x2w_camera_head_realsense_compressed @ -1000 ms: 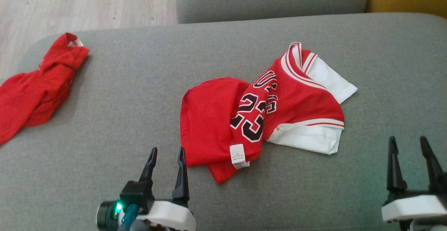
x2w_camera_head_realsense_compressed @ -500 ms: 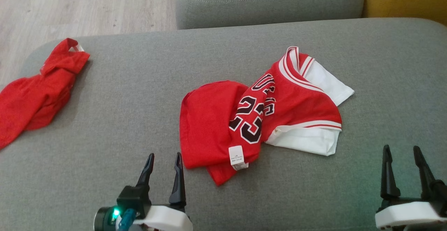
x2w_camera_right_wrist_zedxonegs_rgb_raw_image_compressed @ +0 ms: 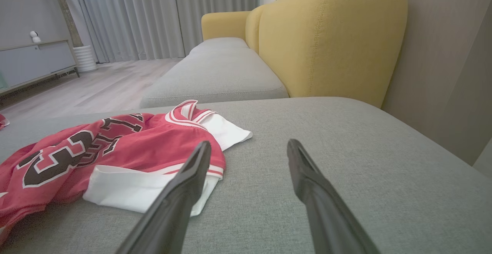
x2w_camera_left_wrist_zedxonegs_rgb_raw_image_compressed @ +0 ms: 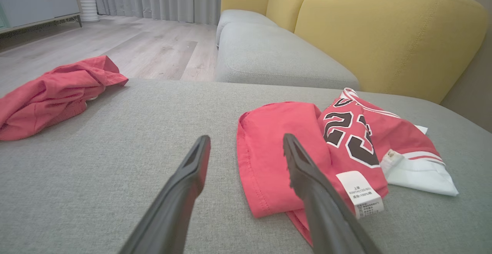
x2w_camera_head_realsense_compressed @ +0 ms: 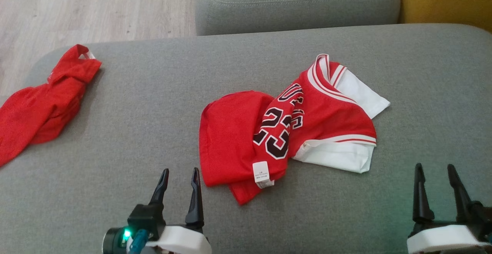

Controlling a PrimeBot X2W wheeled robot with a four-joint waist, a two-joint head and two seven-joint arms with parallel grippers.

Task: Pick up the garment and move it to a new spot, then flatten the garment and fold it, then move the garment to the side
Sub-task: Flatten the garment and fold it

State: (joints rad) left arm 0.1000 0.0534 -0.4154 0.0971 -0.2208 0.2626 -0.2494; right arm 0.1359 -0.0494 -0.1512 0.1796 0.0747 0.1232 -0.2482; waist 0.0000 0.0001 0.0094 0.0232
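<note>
Since the earlier frame the head camera has tipped, so the whole picture sits lower. The crumpled red basketball jersey with white sleeves and black numerals (x2w_camera_head_realsense_compressed: 284, 131) keeps its pose on the grey fabric sofa cushion (x2w_camera_head_realsense_compressed: 153, 92). Both grippers show a little lower in the picture, and the right one has drifted slightly inward.

From the head view, the jersey lies at the middle of the cushion. Its long axis runs from the red hem nearest the robot, up and to the right, to the striped collar and white sleeves. The left gripper (x2w_camera_head_realsense_compressed: 180, 171) has its fingers spread and empty. Its inner finger is just beside the near-left corner of the hem, close to the white care label (x2w_camera_head_realsense_compressed: 261, 171). The right gripper (x2w_camera_head_realsense_compressed: 433, 167), also spread and empty, stands well apart from the nearest white sleeve. A second rumpled red cloth (x2w_camera_head_realsense_compressed: 42, 104) lies at the cushion's far left edge.

From the left wrist view, the hem lies ahead and to the right, partly behind the right finger, with its left edge showing between the fingers.

From the right wrist view, the jersey lies to the left, with the left finger crossing in front of a white sleeve. A yellow upholstered backrest (x2w_camera_right_wrist_zedxonegs_rgb_raw_image_compressed: 330, 39) rises behind.

The left arm looks nearer for the first pick.
</note>
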